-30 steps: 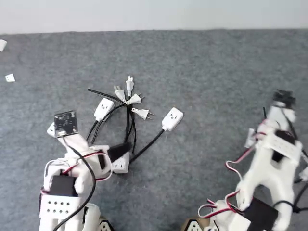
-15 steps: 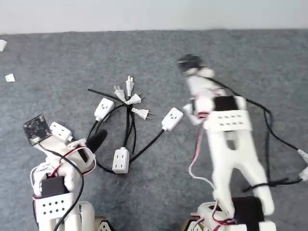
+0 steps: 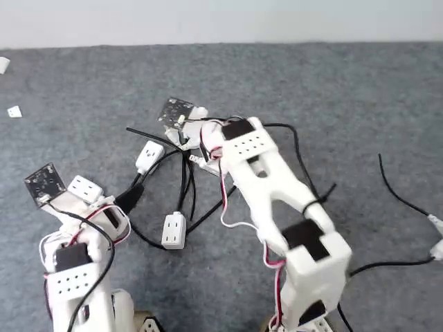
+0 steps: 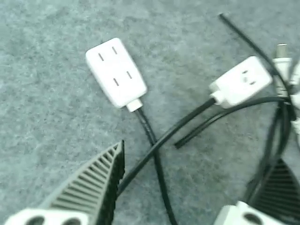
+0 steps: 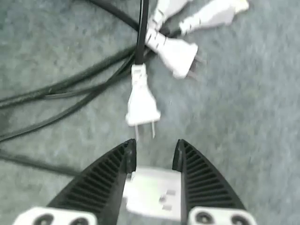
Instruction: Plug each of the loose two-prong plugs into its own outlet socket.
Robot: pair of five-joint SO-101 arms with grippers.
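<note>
**Right arm over cable tangle, left arm at near edge**

The right arm [image 3: 270, 180] extends across the grey carpet [image 3: 346, 97], covering part of the plug cluster [image 3: 195, 160]. Four white outlet sockets [image 3: 149, 156] lie on black cords [image 3: 187, 190], one of them just beside the left arm [image 3: 86, 235].

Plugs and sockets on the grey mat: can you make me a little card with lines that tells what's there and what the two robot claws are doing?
surface: grey mat
loose sockets: four white ones: double socket by the left arm, middle socket, near socket, one under the right gripper
plugs: white, bunched together; nearest plug aims its prongs at the right gripper
left gripper: open, empty, above crossed black cables
right gripper: part open, empty, above the fourth socket
plugged in: none visible
</note>
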